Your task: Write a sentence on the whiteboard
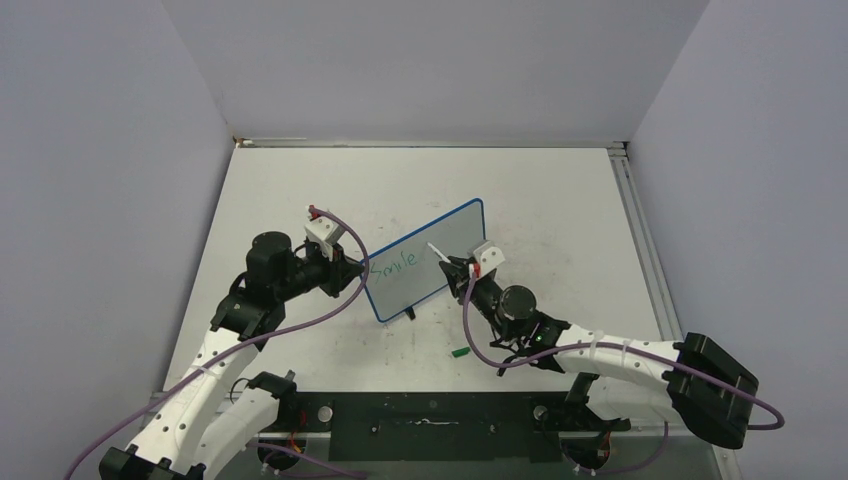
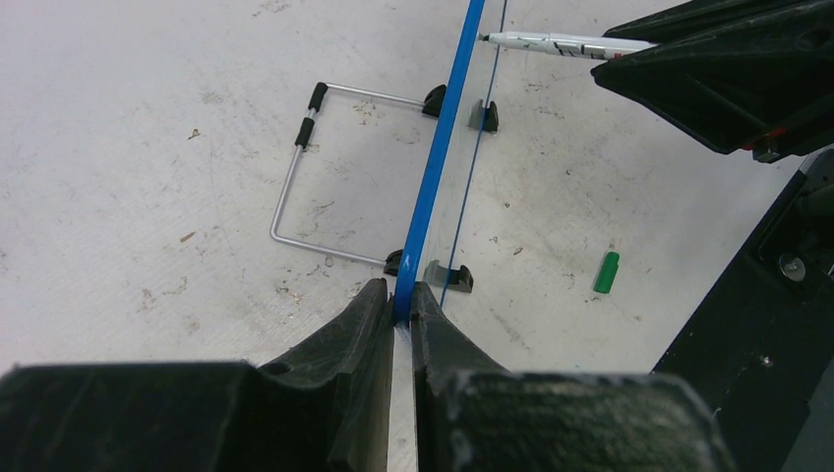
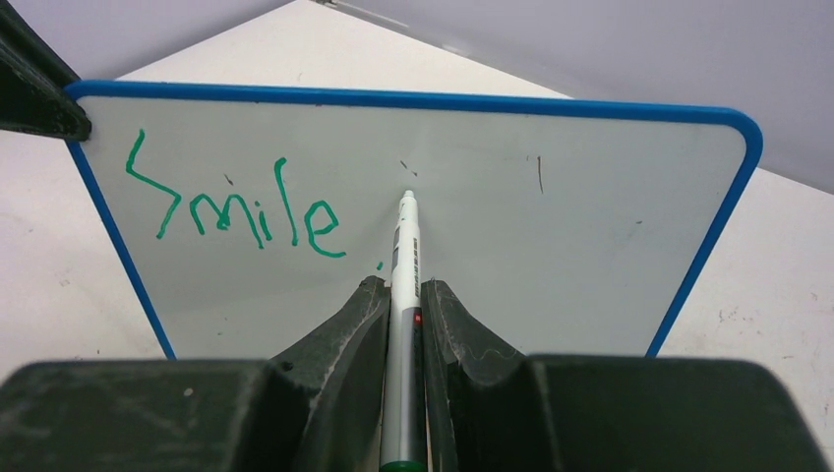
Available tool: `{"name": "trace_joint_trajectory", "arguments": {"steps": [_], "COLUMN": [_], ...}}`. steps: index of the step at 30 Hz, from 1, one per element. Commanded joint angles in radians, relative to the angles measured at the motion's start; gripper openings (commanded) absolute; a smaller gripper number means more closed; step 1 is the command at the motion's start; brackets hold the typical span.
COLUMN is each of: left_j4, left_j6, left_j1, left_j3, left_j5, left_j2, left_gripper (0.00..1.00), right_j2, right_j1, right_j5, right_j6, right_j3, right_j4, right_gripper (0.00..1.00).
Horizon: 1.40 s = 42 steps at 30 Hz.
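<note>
High rear view looking down, both wrist views close, all sharing whiteboard point(image 1: 425, 260)

"What sort of place are we looking at here?"

"It is looking like a robotics lab, a closed-in test cell. Two white-and-black robot arms, the left arm point(image 1: 200, 380) and the right arm point(image 1: 620, 355), are sitting side by side on a black base plate point(image 1: 430, 425) at the near edge of the table."

"Is anything else pointing that way?"

"Plain grey wall panels point(image 1: 430, 70) are boxing in the scuffed white tabletop point(image 1: 540, 190) on three sides. A metal rail point(image 1: 640, 250) is running along its right edge, and purple cables point(image 1: 300, 330) are trailing loose over the arms. A small whiteboard point(image 1: 420, 280) is standing in the middle as a prop."
</note>
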Motion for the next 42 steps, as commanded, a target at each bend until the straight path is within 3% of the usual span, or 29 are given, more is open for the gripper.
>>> {"name": "trace_joint_trajectory", "arguments": {"steps": [1, 25, 36, 42], "left_j4": [-0.035, -0.036, -0.036, -0.036], "left_j6": [-0.002, -0.002, -0.002, -0.003], "left_j1": [-0.004, -0.004, -0.004, -0.004], "left_j3": [0.009, 0.008, 0.007, 0.007], "left_j5": [0.018, 0.018, 0.019, 0.020], "left_j2": [0.014, 0.011, 0.008, 0.008], "left_gripper": [0.00, 0.00, 0.00, 0.00], "right_j2": [0.014, 0.055, -0.043, -0.018], "right_j1": [-0.008, -0.007, 0.005, 0.005], "right_j5": [0.015, 0.047, 0.073, 0.078], "right_j6": [-0.012, 0.088, 0.067, 0.038], "right_j3": [0.056, -0.045, -0.036, -0.007], "right_j4": [0.096, 0.054, 0.028, 0.045], "right_gripper": [0.05, 0.05, 0.05, 0.05]}}
